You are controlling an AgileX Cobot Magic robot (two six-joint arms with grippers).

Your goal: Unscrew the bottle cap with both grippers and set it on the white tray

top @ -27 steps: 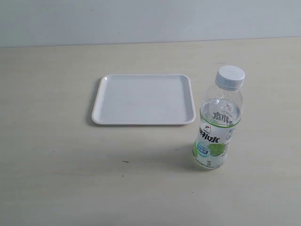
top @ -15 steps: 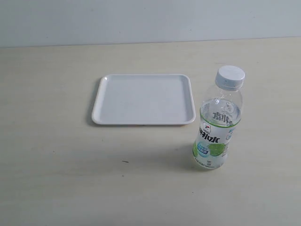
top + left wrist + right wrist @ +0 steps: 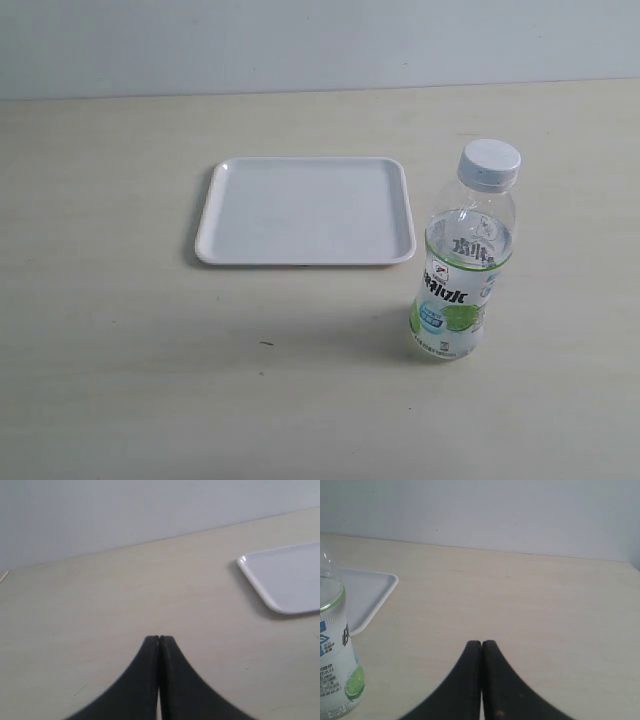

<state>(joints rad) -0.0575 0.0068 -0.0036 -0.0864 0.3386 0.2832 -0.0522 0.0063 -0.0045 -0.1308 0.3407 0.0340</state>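
Note:
The clear bottle (image 3: pixel 460 270) with its green, white and blue label stands upright on the table, right of centre, with the white bottle cap (image 3: pixel 490 159) screwed on top. To its left and a little behind lies the white tray (image 3: pixel 305 210), with nothing on it. Neither arm shows in the exterior view. My left gripper (image 3: pixel 159 639) is shut with nothing in it, over bare table, the tray's corner (image 3: pixel 285 580) off to one side. My right gripper (image 3: pixel 481 643) is shut and holds nothing; the bottle (image 3: pixel 335 665) and the tray (image 3: pixel 367 592) stand to its side.
The pale wooden table (image 3: pixel 120 360) spreads wide around the bottle and tray. A plain light wall (image 3: pixel 300 40) runs along the table's far edge.

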